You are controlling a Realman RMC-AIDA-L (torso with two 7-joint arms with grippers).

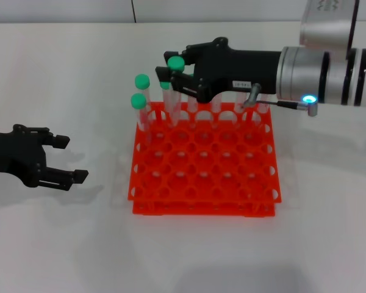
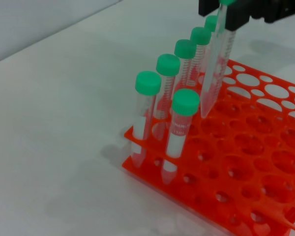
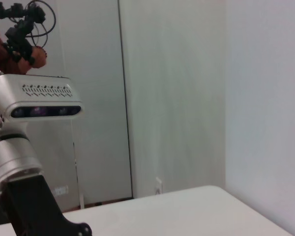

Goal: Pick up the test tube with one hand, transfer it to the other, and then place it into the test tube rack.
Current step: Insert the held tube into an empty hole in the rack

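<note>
My right gripper (image 1: 169,68), black with a white label and a blue wrist light, is shut on the test tube (image 1: 176,101) just below its green cap. It holds the tube nearly upright over the back left part of the orange-red test tube rack (image 1: 204,207). In the left wrist view the tube (image 2: 214,73) hangs from that gripper (image 2: 225,17), its tip just above a hole in the rack (image 2: 255,162). My left gripper (image 1: 71,159), unlabelled, is open and empty, left of the rack near the table.
Several other green-capped tubes stand in the rack's back row and left corner, such as two at the left (image 1: 141,82) (image 1: 138,101), close beside the held tube; they also show in the left wrist view (image 2: 148,83) (image 2: 185,102). The rack stands on a white table (image 1: 61,244).
</note>
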